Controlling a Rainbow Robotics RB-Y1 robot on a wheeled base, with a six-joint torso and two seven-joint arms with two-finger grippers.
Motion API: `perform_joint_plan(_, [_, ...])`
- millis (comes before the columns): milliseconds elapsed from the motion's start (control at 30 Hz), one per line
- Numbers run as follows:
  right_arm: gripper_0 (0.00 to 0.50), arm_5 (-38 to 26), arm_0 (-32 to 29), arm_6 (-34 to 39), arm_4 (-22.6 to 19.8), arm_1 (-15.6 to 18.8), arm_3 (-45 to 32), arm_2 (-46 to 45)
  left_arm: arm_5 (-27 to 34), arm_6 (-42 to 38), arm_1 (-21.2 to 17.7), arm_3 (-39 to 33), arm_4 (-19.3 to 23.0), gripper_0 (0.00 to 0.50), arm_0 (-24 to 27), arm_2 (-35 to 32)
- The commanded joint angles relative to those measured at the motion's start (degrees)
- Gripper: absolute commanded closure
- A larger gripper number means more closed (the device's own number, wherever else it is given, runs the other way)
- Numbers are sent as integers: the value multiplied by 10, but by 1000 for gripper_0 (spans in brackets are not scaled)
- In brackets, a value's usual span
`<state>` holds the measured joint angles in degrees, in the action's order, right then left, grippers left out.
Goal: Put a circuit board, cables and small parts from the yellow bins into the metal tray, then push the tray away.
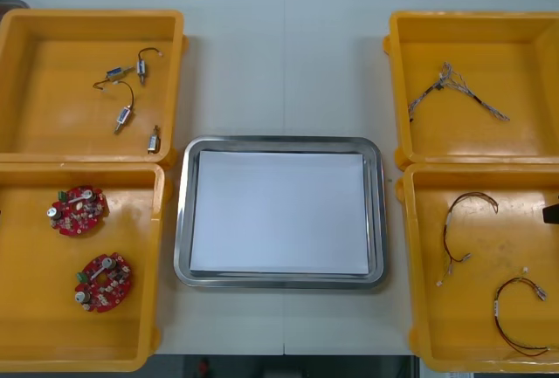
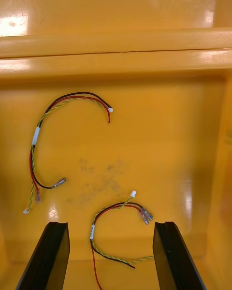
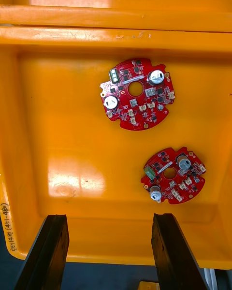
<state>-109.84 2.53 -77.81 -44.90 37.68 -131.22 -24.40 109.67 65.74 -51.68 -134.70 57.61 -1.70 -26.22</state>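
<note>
Table (image 1: 284,64) layout, left to right. The far-left yellow bin (image 1: 92,15) holds several small metal parts (image 1: 122,117) with short leads, loosely scattered. The near-left yellow bin (image 1: 26,308) holds two round red circuit boards, one (image 1: 79,210) farther from the robot and one (image 1: 103,281) nearer, apart from each other.

The left gripper (image 3: 108,217) hangs over this bin's near wall. Its fingers are spread and hold nothing, and both boards (image 3: 137,93) (image 3: 173,175) lie beyond the tips.

The metal tray (image 1: 279,143) sits at the centre between the bins, white inside, with nothing in it.

The far-right yellow bin (image 1: 472,17) holds one twisted cable (image 1: 454,81). The near-right yellow bin (image 1: 428,308) holds two red and yellow cables, each curled into an arc, one (image 1: 472,195) farther and one (image 1: 511,284) nearer.

The right gripper (image 2: 110,224) hangs over this bin with its fingers apart and empty. The nearer cable (image 2: 113,209) lies on the floor between the fingertips, and the other (image 2: 77,95) lies well beyond them.
</note>
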Motion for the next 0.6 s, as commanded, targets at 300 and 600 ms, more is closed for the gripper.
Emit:
perform_joint_plan(300, [0, -2, -10, 29, -5, 17, -4, -12, 3, 47, -22, -14, 4, 0, -12, -16])
perform_joint_plan(600, [0, -2, -10, 29, -5, 17, -4, -12, 3, 47, -22, -14, 4, 0, -12, -16])
